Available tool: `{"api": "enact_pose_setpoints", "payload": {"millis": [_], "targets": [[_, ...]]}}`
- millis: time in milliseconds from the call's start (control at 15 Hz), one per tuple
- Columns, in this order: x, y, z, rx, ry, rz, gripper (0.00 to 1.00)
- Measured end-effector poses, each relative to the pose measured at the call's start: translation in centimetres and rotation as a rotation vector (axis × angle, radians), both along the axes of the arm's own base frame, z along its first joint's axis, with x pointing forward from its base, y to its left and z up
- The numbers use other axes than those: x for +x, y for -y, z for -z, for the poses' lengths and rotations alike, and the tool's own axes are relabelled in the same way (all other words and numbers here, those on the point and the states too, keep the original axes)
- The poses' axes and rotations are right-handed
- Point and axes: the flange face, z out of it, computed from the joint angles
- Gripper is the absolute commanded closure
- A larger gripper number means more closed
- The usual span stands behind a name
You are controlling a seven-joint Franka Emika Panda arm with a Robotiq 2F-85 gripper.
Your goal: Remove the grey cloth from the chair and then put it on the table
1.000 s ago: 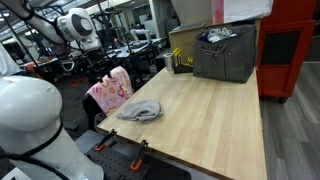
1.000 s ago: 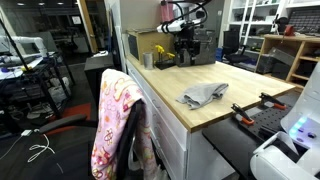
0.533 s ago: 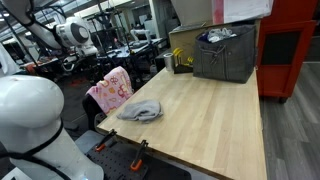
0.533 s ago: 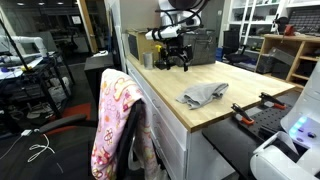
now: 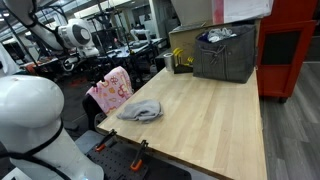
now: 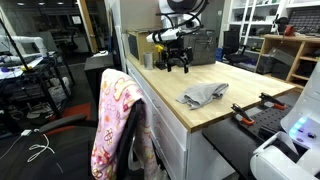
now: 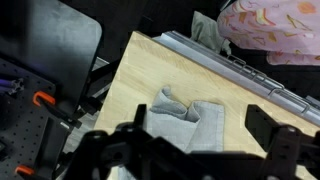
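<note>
Wrist view: the grey cloth (image 7: 185, 120), soft and rumpled in floppy folds, lay on the pale plank-wood desk (image 7: 140, 75) beneath the pincer (image 7: 205, 130), whose jaws stood wide apart, touching nothing. The chair (image 7: 270, 30) (pink patterned fabric) stood beyond the pincer, past the desk edge. A second earlier the pincer hung farther back; the cloth hadn't moved.

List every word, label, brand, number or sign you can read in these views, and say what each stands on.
No text is readable in any view.
Pale panel above the grey bin: possibly a label, too blurred to read.
Pink patterned fabric: printed pattern only, no lettering.
Grey cloth and table: no markings visible.
</note>
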Motion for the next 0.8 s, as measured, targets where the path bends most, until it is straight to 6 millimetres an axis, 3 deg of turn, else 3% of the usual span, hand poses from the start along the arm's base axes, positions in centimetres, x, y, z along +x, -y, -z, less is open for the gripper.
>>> {"api": "enact_pose_setpoints", "payload": {"millis": [133, 267, 667, 800], "targets": [[1.2, 1.3, 0.7, 0.0, -0.018, 0.088, 0.0], [3.2, 3.8, 1.9, -0.004, -0.035, 0.182, 0.0], [8.2, 14.1, 8.4, 0.001, -0.076, 0.463, 0.0], [8.7, 16.2, 11.0, 0.015, -0.102, 0.553, 0.28]]}}
